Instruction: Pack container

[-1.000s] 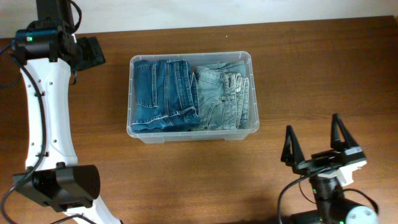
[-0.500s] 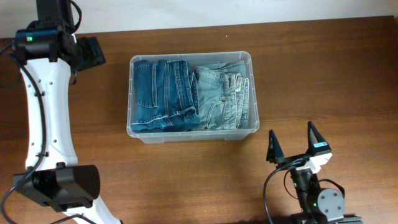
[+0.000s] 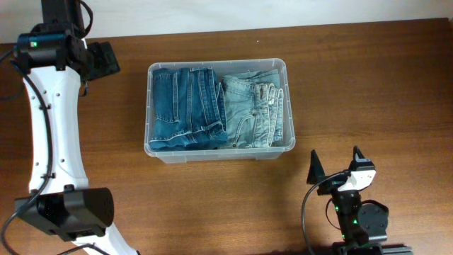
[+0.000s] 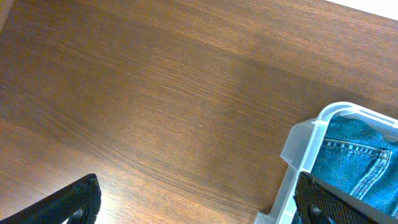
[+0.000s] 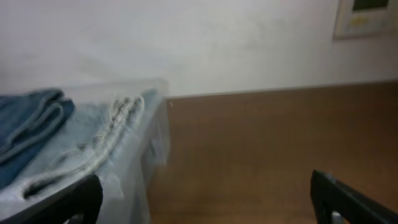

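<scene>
Two grippers, both with fingers spread wide and nothing between them. Container (image 3: 216, 154) sits on the tabletop (image 3: 368, 85) a little left of centre and toward the far side, long walls running left to right, rolled rim unobstructed all the way round. Inside, dark blue jeans (image 3: 185, 108) fill the left half and light blue jeans (image 3: 253, 110) the right half, folded side by side and touching, tops about level with the rim. Right gripper (image 3: 335, 151) stands near and right of the container's near-right corner, apart from it, with a strip of bare wood between; its fingers point toward the far side. Right wrist view: the container's end wall is at the left of frame and blurred, with folded denim above it. Left gripper (image 4: 196, 186) is at the far left, out past the container's far-left corner and not touching it. Left wrist view: one rounded container corner sits at the lower right, just by one finger, with open wood across the rest of the frame. White left arm (image 3: 49, 127) runs down the left edge of the tabletop. A broad stretch of bare wood lies right of the container, with a narrower band on the near side. Surface is dark brown wood grain, matte. Pale wall (image 3: 283, 10) lies behind the far edge; a white framed panel (image 5: 367, 15) hangs on it, detail too blurred to read.
</scene>
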`<state>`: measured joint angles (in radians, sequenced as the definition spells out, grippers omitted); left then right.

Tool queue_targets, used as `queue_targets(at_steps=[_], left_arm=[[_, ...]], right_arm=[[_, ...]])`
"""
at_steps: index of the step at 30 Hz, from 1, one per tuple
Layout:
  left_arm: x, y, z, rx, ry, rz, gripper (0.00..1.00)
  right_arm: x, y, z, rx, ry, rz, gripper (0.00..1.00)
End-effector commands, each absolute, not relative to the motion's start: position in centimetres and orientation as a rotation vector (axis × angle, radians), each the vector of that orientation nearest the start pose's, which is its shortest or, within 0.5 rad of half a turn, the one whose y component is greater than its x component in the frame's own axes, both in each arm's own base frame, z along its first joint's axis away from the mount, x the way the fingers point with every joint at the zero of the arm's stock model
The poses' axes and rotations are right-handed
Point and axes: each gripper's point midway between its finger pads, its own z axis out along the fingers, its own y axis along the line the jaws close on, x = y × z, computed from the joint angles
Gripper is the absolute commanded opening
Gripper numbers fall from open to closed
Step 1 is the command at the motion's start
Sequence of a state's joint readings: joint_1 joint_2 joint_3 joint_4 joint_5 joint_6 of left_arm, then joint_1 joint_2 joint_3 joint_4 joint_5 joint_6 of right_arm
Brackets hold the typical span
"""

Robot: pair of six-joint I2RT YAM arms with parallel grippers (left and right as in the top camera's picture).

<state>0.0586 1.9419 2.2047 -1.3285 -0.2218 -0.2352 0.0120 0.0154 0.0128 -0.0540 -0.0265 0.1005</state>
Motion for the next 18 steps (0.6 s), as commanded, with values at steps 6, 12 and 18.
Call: queue_targets(at_steps=[6, 12, 18], left_arm=[[45.07, 6.66, 26.89, -0.47, 2.57, 0.239, 0.99], [45.07, 6.66, 26.89, -0.47, 2.57, 0.239, 0.99], [45.07, 6.66, 26.89, -0.47, 2.57, 0.239, 0.99]], right_arm=[[24.61, 0.21, 15.65, 0.067, 1.645, 0.09, 0.98], [24.62, 0.21, 15.63, 0.067, 1.646, 0.09, 0.98], [24.62, 0.21, 15.63, 0.067, 1.646, 0.09, 0.98]])
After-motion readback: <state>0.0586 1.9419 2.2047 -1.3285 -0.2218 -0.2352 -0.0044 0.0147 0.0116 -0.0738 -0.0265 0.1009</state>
